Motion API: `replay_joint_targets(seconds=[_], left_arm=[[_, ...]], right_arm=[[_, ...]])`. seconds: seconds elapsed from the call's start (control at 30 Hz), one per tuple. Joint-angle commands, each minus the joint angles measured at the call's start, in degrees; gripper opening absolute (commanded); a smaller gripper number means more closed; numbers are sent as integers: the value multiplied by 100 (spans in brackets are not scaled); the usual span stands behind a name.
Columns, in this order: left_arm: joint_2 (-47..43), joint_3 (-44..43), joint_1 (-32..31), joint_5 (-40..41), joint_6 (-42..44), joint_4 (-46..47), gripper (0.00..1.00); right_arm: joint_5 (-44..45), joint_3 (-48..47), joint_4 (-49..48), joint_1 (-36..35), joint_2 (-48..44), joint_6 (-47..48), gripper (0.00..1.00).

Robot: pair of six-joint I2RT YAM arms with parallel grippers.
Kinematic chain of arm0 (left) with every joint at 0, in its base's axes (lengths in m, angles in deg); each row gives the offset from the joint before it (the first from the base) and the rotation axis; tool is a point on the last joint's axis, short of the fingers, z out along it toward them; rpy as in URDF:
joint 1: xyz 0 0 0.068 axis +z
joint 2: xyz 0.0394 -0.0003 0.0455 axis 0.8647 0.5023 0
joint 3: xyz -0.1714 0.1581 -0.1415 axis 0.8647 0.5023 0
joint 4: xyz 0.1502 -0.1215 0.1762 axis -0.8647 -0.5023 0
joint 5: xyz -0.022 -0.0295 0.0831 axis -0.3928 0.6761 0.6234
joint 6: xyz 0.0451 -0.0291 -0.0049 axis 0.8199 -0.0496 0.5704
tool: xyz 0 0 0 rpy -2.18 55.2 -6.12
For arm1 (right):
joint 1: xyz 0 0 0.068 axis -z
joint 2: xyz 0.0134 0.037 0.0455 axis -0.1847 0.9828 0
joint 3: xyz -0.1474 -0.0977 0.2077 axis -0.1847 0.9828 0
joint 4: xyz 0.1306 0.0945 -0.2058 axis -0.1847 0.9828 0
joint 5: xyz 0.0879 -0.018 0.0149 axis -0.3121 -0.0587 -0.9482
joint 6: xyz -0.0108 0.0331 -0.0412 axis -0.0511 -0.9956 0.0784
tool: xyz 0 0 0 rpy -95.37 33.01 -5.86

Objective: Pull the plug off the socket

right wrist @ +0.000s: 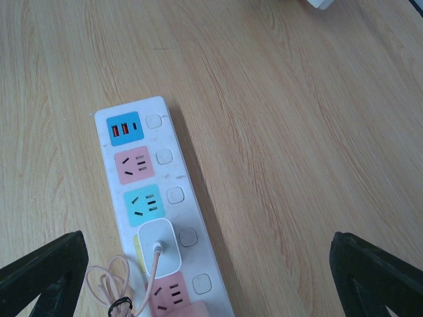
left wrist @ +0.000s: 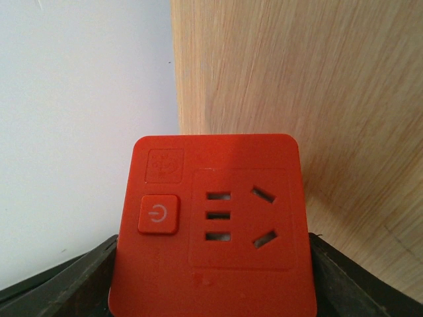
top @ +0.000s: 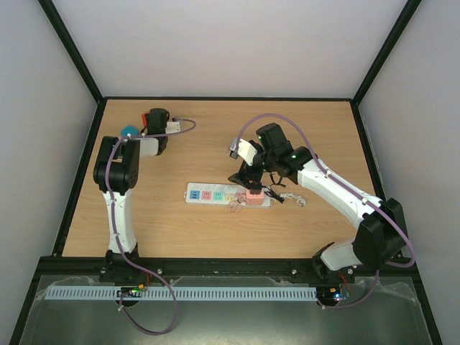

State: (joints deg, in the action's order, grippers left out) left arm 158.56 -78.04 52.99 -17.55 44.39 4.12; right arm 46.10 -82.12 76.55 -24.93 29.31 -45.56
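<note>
The white power strip (top: 228,195) lies flat mid-table, with coloured outlet faces in a row (right wrist: 142,198). A white plug (right wrist: 158,244) sits in its yellow outlet, and a pinkish cable (right wrist: 109,284) coils beside it. A pink block (top: 253,195) sits on the strip's right end. My right gripper (top: 248,180) hangs just above the strip, jaws wide open and empty, with its fingers (right wrist: 39,277) either side of the plug's end of the strip. My left gripper (top: 157,118) is at the back left, shut on a red socket cube (left wrist: 211,224).
The strip's short white cord (top: 295,199) trails right. A small teal object (top: 129,131) shows beside the left arm. The black frame and white walls close in the wooden table (top: 215,129) on three sides.
</note>
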Motion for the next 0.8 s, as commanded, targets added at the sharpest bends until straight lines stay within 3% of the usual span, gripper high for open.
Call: replay_joint_targets(seconds=[0.0,0.33,0.77], left_arm=[[-315,339,-35,25,-97,-177,70],[-900,733,-44,-244,-431,-698,97],[-2253,817,-27,-1239,-1497,-2482,100]], right_arm=[[-3,-64,-10,24,-93,-29,98],[-43,-132,69,24,-79,-14,98],[-170,-148,195,89,-282,32,98]])
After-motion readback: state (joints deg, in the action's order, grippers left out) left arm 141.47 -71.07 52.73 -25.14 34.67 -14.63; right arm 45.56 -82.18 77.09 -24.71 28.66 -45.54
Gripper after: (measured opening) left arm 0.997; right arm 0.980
